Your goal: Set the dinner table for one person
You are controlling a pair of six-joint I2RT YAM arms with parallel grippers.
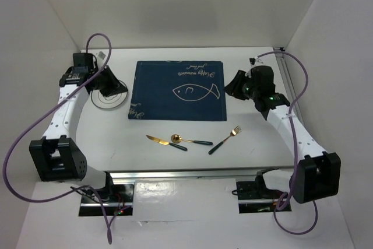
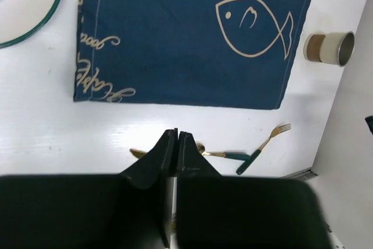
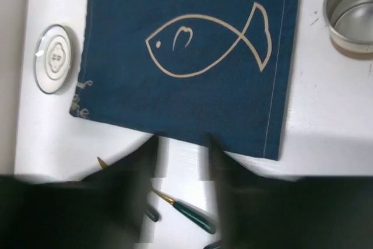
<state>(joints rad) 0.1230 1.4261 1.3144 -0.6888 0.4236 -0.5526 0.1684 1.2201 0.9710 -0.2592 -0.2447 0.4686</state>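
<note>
The white dinner table (image 1: pixel 116 138) carries a navy placemat (image 1: pixel 178 90) with a white fish drawing. Near the front edge lie a gold knife (image 1: pixel 166 142), spoon (image 1: pixel 191 140) and fork (image 1: pixel 225 139), all with teal handles. A glass-rimmed plate (image 1: pixel 111 98) lies left of the mat. My left gripper (image 1: pixel 108 80) hovers over it, its jaws (image 2: pixel 176 133) nearly together and holding nothing. My right gripper (image 1: pixel 236 86) hangs right of the mat. Seen from its wrist (image 3: pixel 182 144), it is open, blurred and empty. A metal cup (image 3: pixel 352 13) stands right of the mat.
Aluminium rails run along the table's near edge (image 1: pixel 186 173) and right edge (image 1: pixel 285 68). White walls close in the left, back and right sides. In the top view the right arm hides the cup. The plate (image 3: pixel 53 58) also shows in the right wrist view.
</note>
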